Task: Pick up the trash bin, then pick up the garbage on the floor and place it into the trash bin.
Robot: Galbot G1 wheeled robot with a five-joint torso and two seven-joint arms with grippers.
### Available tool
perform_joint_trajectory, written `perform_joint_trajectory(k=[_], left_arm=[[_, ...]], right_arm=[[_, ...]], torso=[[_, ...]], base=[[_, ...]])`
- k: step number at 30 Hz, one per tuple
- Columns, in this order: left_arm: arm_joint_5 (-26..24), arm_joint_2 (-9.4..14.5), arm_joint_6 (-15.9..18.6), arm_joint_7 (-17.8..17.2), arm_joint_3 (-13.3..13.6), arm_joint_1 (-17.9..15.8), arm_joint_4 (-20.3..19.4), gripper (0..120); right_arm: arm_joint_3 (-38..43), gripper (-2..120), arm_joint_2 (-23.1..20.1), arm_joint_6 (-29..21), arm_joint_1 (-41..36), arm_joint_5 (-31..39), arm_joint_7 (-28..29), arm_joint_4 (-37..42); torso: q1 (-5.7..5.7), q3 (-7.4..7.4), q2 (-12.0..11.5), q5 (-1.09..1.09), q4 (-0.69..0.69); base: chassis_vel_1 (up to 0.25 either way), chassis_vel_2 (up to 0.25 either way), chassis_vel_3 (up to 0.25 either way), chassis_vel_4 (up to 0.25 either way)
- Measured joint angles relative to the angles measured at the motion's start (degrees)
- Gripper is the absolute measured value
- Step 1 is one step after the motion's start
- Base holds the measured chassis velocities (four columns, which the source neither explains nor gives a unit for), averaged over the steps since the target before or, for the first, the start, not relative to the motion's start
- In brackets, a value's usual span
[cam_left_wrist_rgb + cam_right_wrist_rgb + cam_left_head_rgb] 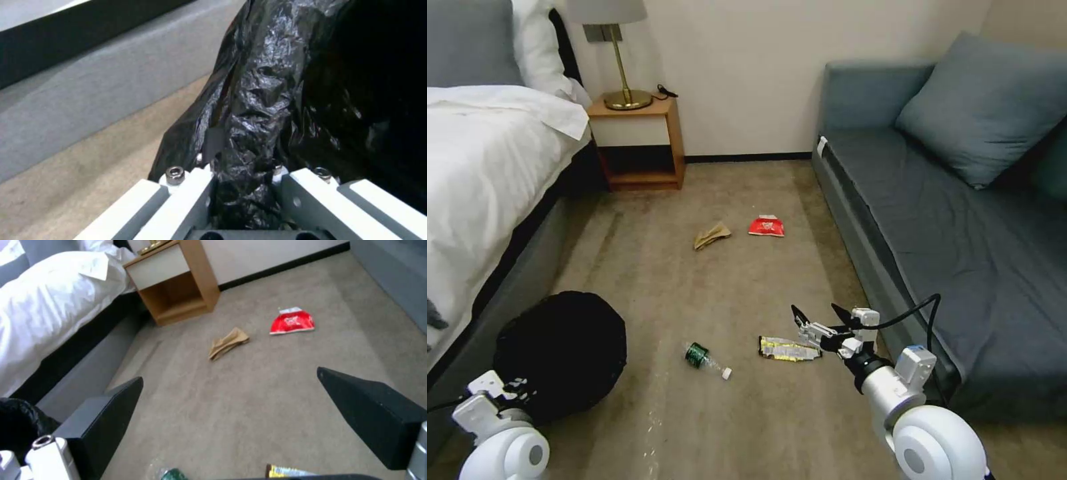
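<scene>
— Trash bin (564, 350): where held, and how?

— Low at my left, beside the bed (474, 173). My left gripper (242, 186) pinches its rim through the crinkly black liner. I judge it light and hollow, the film slippery, so the rim is the place to grip.

— Garbage on the carpet (720, 280)?

— Four items. Green bottle (706, 359), round, likely to roll. Yellow wrapper (788, 349), flat, thin; take an edge. Red packet (766, 227) and crumpled brown paper bag (712, 235) lie farther off, soft and light.

— Right gripper (820, 315)?

— Spread wide, empty, hovering high above the carpet.
</scene>
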Motion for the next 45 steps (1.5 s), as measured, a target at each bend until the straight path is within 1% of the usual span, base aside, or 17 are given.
perform_joint_trajectory(k=[9, 14, 19, 20, 21, 22, 23, 26, 27, 30, 31, 34, 36, 38, 39, 41, 45], left_arm=[[0.0, 0.13, -0.19, 0.23, -0.3, 0.32, -0.14, 1], [-0.03, 0.96, -0.19, 0.61, -0.53, 0.43, -0.14, 1], [-0.17, 2.18, -0.18, 1.85, -0.82, 1.05, -0.22, 1], [-0.18, 2.81, -0.16, 2.88, -1.08, 1.62, -0.36, 1], [-0.17, 2.99, -0.16, 3.16, -1.17, 1.79, -0.37, 1], [-0.17, 2.99, -0.16, 3.16, -1.17, 1.79, -0.37, 1], [-0.16, 3.14, -0.16, 3.35, -1.23, 1.92, -0.37, 1], [0.07, 3.4, -1.0, 4.47, -1.41, 2.25, -0.36, 1], [0.07, 3.4, -1.0, 4.47, -1.41, 2.25, -0.36, 1], [0.79, 2.88, -1.88, 5.19, -1.47, 2.23, 0.59, 1], [0.79, 2.88, -1.88, 5.19, -1.47, 2.23, 0.59, 1], [1.41, 2.46, -1.97, 5.21, -1.47, 2.02, 1.17, 1], [1.49, 2.43, -1.99, 5.21, -1.47, 2.02, 1.16, 1], [1.59, 2.42, -1.99, 5.18, -1.54, 2.07, 0.94, 1], [1.61, 2.43, -2.0, 5.16, -1.58, 2.13, 0.77, 1], [1.61, 2.43, -2.01, 5.15, -1.6, 2.15, 0.74, 1], [1.68, 2.43, -2.15, 5.06, -1.66, 2.33, 0.63, 1]], right_arm=[[-0.05, 100, -0.16, -0.19, -0.18, 0.01, -0.22, 0.21], [-0.06, 100, -1.05, -0.87, 0.53, 1.14, -0.54, -0.34], [-1.12, 100, -4.66, -2.44, 4.98, 3.26, -1.52, -3.85], [-3.34, 100, -7.49, -4.18, 10.44, 6.91, -1.73, -7.33], [-4.72, 100, -8.56, -4.97, 13.06, 8.37, -1.74, -8.72], [-4.72, 100, -8.56, -4.97, 13.06, 8.37, -1.74, -8.72], [-5.99, 100, -9.29, -5.66, 15.33, 9.5, -1.74, -9.96], [-12.69, 100, -11.34, -7.61, 25.77, 12.71, -1.7, -16.17], [-12.69, 100, -11.34, -7.61, 25.77, 12.71, -1.7, -16.17], [-20.88, 100, -10.01, -8.77, 35.42, 13.64, -2.19, -25.53], [-20.88, 100, -10.01, -8.77, 35.42, 13.64, -2.19, -25.53], [-29.11, 100, -7.09, -9.51, 43.04, 12.69, -2.99, -33.74], [-31.11, 100, -6.43, -9.72, 44.3, 11.9, -3.33, -35.26], [-35.3, 100, -5.45, -9.87, 45.83, 9.88, -4.22, -37.55], [-37.5, 100, -5.16, -9.83, 46.02, 8.8, -4.72, -38.32], [-38.21, 100, -5.1, -9.8, 46.02, 8.43, -4.86, -38.54], [-43.02, 100, -4.69, -9.63, 45.26, 5.14, -6.33, -40.0]], torso=[[0.0, 0.0, 0.0, 0.0, 0.0], [0.0, 0.0, 0.0, 0.0, 0.0], [0.0, 0.0, 0.0, 0.0, 0.0], [0.0, 0.0, 0.0, 0.0, -0.01], [0.0, 0.0, 0.0, 0.0, -0.01], [0.0, 0.0, 0.0, 0.0, -0.01], [0.0, 0.0, 0.0, 0.0, 0.01], [0.0, 0.01, 0.0, 0.0, 0.01], [0.0, 0.01, 0.0, 0.0, 0.01], [0.0, 0.01, 0.0, 0.0, 0.01], [0.0, 0.01, 0.0, 0.0, 0.01], [0.0, 0.01, 0.0, -0.01, 0.03], [0.0, 0.01, 0.0, 0.0, 0.03], [0.0, 0.01, 0.0, -0.01, 0.02], [0.0, 0.0, 0.0, -0.01, 0.02], [0.0, 0.0, 0.0, -0.01, 0.01], [0.0, 0.0, 0.0, -0.01, 0.0]], base=[[-0.106, 0.106, 0.105, -0.11], [-0.074, 0.088, 0.078, -0.085], [-0.015, 0.012, 0.019, -0.021], [0.0, 0.0, 0.0, 0.0], [0.0, 0.0, 0.0, 0.0], [0.0, 0.0, 0.0, 0.0], [0.0, 0.0, 0.0, 0.0], [0.0, 0.0, 0.0, 0.0], [0.0, 0.0, 0.0, 0.0], [0.0, 0.0, 0.0, 0.0], [0.0, 0.0, 0.0, 0.0], [0.0, 0.0, 0.0, 0.0], [0.0, 0.0, 0.0, 0.0], [0.0, 0.0, 0.0, 0.0], [0.0, 0.0, 0.0, 0.0], [0.0, 0.0, 0.0, 0.0], [0.0, 0.0, 0.0, 0.0]])
